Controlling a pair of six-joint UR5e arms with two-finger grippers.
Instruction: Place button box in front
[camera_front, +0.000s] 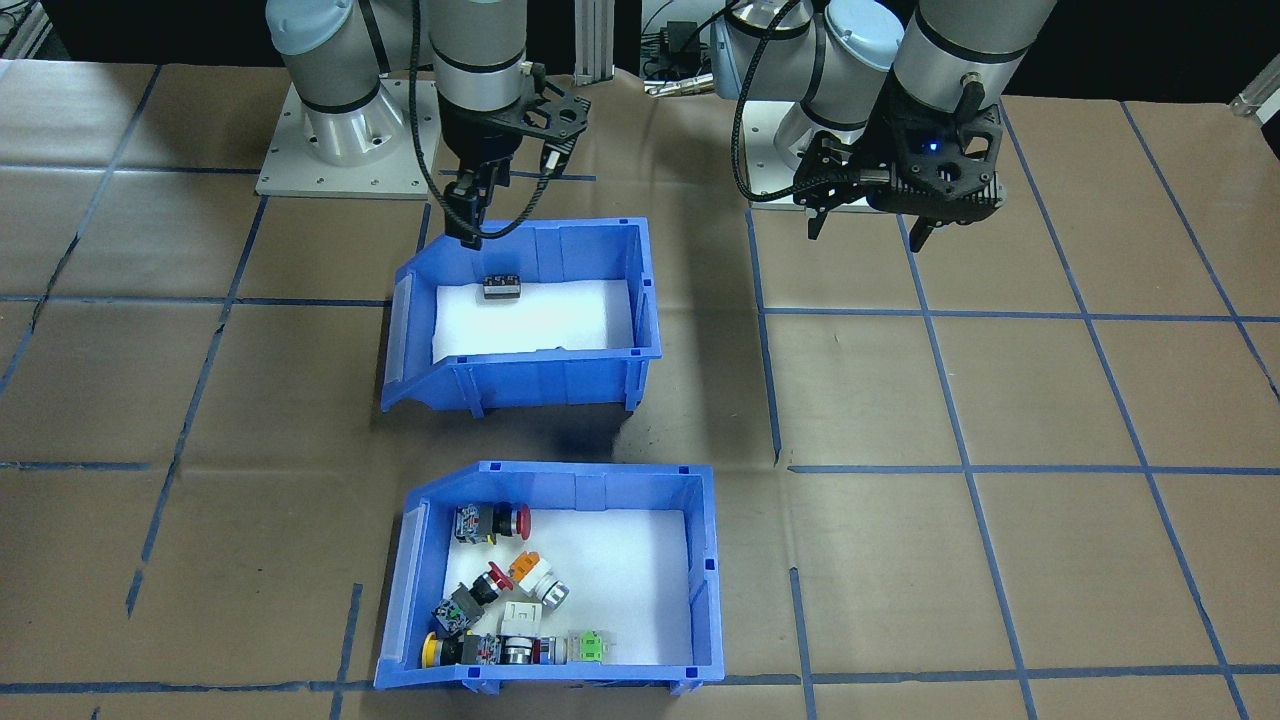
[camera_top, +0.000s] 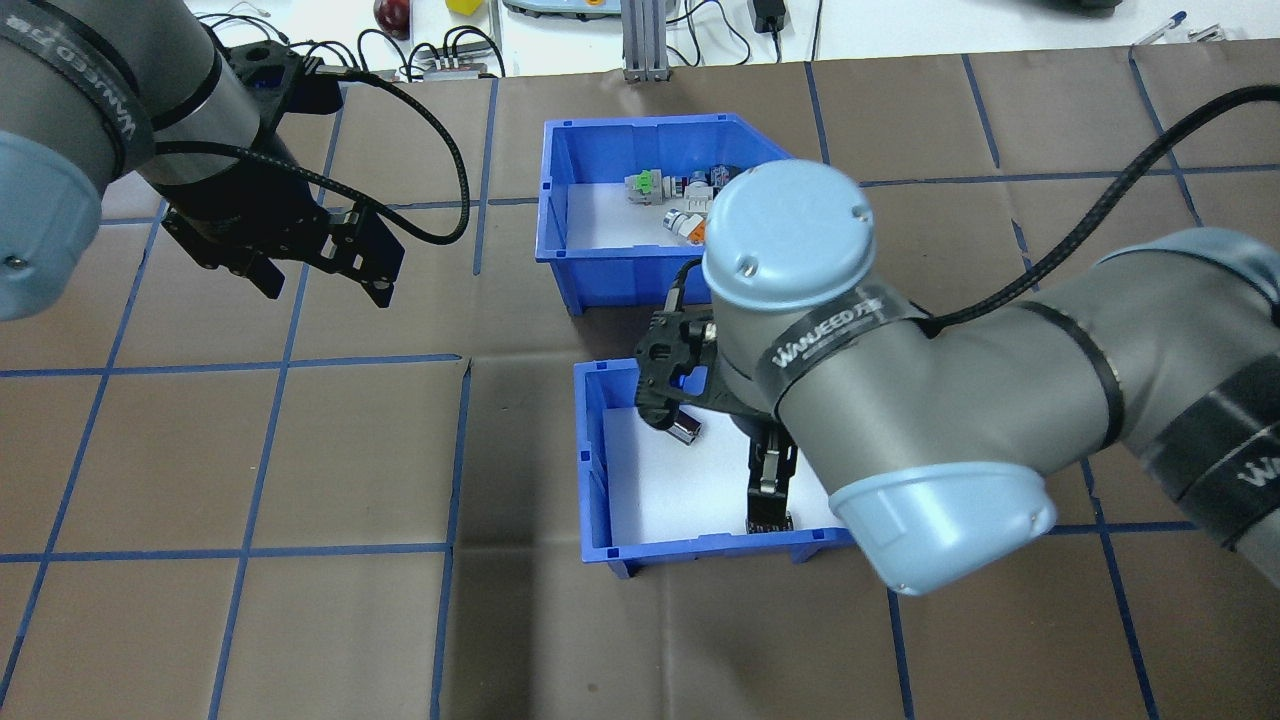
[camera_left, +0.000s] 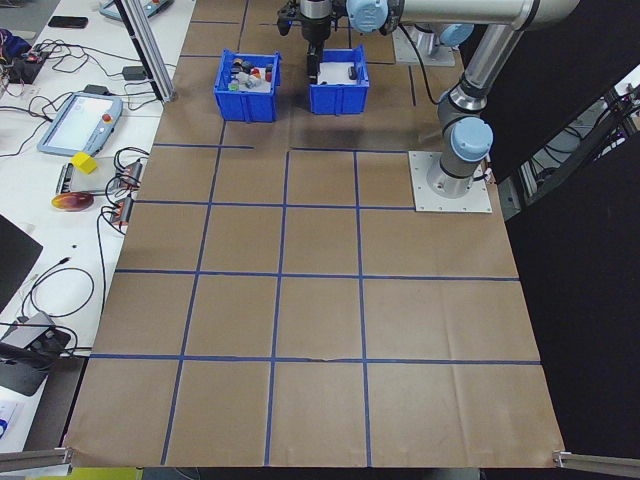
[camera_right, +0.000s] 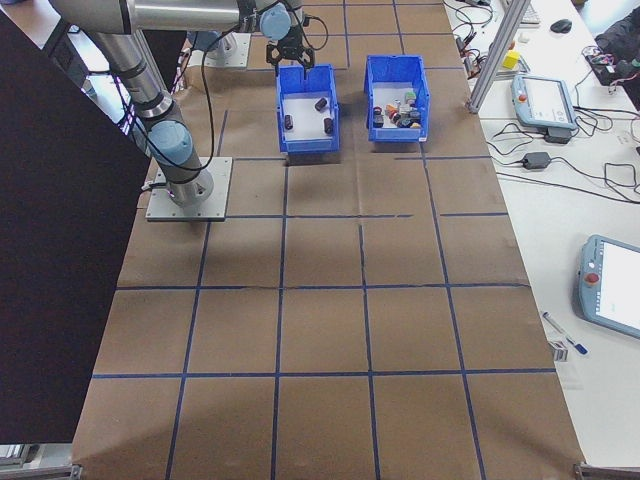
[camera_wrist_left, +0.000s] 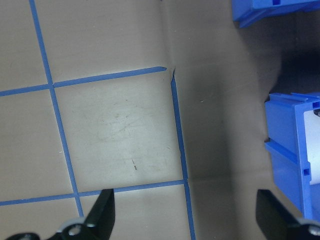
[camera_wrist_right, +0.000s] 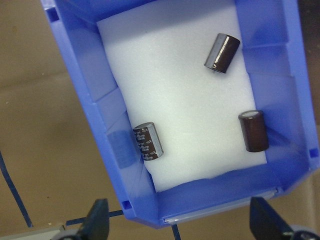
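Sitting on the brown-paper worktop (camera_front: 1000, 560), the button box (camera_front: 560, 490) is the landmark: blue bin, white liner, sloped lip, loaded with red, orange, yellow and green push-button switches (camera_front: 495, 590). In the front-facing view it's the bin nearest the operators' edge, farthest from the robot bases.

Capacitor bin (camera_front: 540, 350) sits just beside the button box on the robot side, a narrow strip of worktop between them, no contact. Same blue type, white liner. Right wrist view shows three small dark cylinders (camera_wrist_right: 222, 52) lying flat on its liner, well apart from each other.

Right end effector (camera_front: 468, 215) is beyond the button box, over the capacitor bin's rear wall, pointing down. Fingers (camera_wrist_right: 97, 220) spread wide at the bottom corners of the right wrist view, nothing between them; bin interior fills that view.

Left end effector (camera_front: 868, 215) is well off to the side of the button box, toward the robot and on the robot's left, hovering above bare worktop. Its fingers (camera_wrist_left: 102, 215) are also spread wide and hold nothing; the left wrist view shows mostly blue tape grid (camera_wrist_left: 177, 140), with the corner of one blue bin and the edge of another at the right margin.

Neither end effector touches the button box.
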